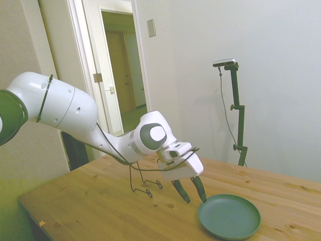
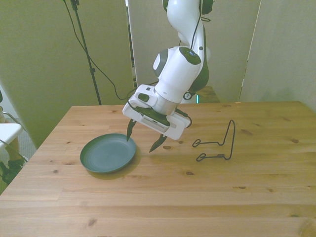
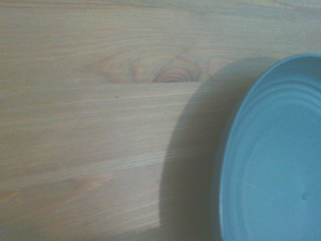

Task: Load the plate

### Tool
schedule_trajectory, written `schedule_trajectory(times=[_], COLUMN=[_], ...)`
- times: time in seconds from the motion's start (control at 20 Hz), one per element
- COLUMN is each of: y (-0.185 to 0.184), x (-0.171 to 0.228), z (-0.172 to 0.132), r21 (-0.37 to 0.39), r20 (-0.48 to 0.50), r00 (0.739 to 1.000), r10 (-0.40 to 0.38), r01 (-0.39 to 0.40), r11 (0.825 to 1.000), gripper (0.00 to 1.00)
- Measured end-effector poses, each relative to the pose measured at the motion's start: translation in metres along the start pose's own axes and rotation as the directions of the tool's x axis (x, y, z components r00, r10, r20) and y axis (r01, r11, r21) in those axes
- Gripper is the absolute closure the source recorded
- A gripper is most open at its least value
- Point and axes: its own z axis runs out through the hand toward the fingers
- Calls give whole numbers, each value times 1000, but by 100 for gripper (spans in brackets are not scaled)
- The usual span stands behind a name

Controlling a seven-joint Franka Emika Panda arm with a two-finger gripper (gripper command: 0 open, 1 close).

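Note:
The teal-green plate (image 1: 229,217) (image 2: 108,152) lies flat on the wooden table, on the front view's left. My gripper (image 1: 192,192) (image 2: 143,138) hangs open just above the table at the plate's rim, tilted. One dark finger (image 2: 130,129) stands over the plate's edge and the other sits beside the plate over bare wood. Nothing is between the fingers. The wrist view shows the plate's rim (image 3: 273,165) and bare table.
A thin black wire rack (image 2: 216,143) (image 1: 143,183) stands on the table on the front view's right of the gripper, a short way off. An open doorway shows behind the arm in the side view.

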Motion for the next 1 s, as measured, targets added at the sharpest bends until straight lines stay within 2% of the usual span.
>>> schedule_trajectory(times=[0.55,0.6,1.0], y=[-3,-3,0], x=[4,4,8], z=[19,20,25], r21=[-22,-22,-37], r20=[-13,-13,-23], r00=[1000,1000,1000], r10=[2,2,-2], r01=[-2,-3,1], r11=[1000,1000,999], gripper=[0,100,100])
